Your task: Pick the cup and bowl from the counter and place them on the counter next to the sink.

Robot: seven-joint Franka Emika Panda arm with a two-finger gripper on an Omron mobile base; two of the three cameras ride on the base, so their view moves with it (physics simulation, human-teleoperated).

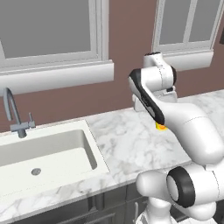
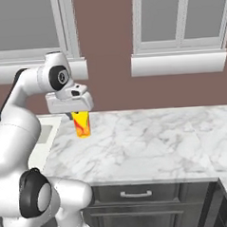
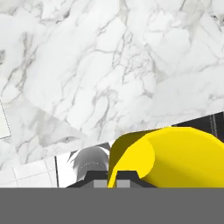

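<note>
Yellow with a red-orange mark but no readable lettering, the cup hangs clamped by its rim in the closed gripper above the marble counter, just beside the sink.

Cup under claw, above counter; sink left of it.

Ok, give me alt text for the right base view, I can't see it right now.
The white robot arm's gripper is shut on a yellow cup with a red-orange mark, held upright just above the white marble counter. Dark drawers sit below the counter, and two windows in a brown wall lie behind it.
</note>
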